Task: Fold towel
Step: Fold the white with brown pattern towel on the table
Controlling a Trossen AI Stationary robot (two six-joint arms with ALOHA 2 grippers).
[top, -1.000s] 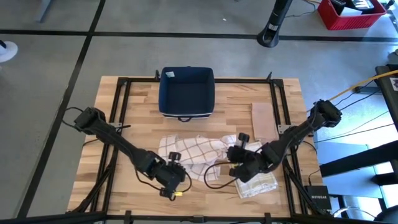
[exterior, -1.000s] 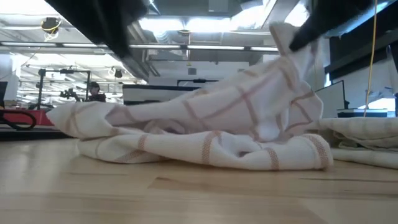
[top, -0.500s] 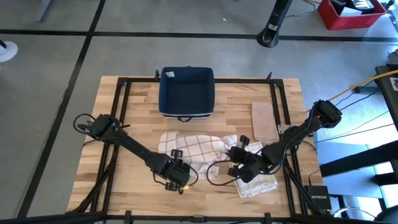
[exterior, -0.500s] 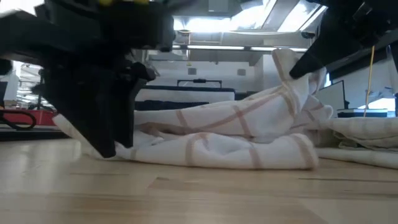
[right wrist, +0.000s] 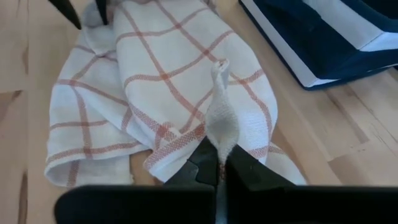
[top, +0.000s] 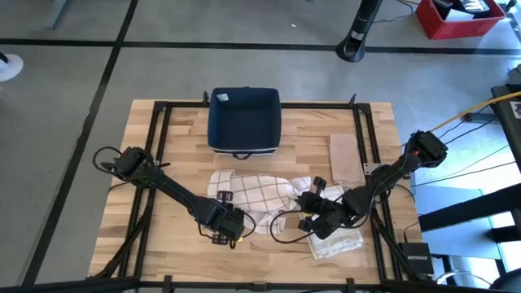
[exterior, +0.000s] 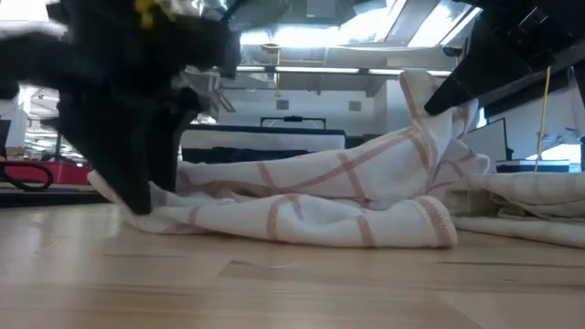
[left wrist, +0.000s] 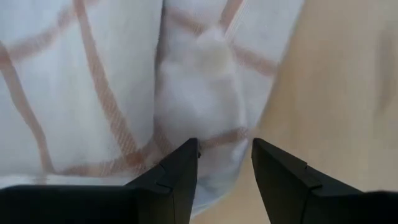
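Note:
A white towel (top: 254,191) with red checks lies crumpled on the wooden table, in front of a dark blue basket. My right gripper (top: 312,205) is shut on the towel's right part and holds it up in a peak (exterior: 416,91). My left gripper (left wrist: 224,146) is open and points steeply down at the towel's near left end (exterior: 160,196). Its two fingers stand on either side of the towel's corner there. My left gripper straddles the towel's corner (left wrist: 214,140) from above; whether its fingers touch the cloth I cannot tell. My right gripper pinches a bunched ridge of cloth (right wrist: 221,127) at the towel's right side between its two fingers. It comes slanting down from the table's right. That part is lifted; the rest lies slack on the table.
The dark blue basket (top: 244,122) stands at the far middle of the table. A brown cloth (top: 345,157) lies at the right. Folded towels (top: 338,242) are stacked at the near right, just beside my right gripper. Bare wood lies at the near left.
My left gripper has come down onto the towel's near left end and tipped to point more steeply down, staying open. My right gripper has sunk a little with the cloth it holds, so the towel's raised peak stands lower and the heap lies flatter.

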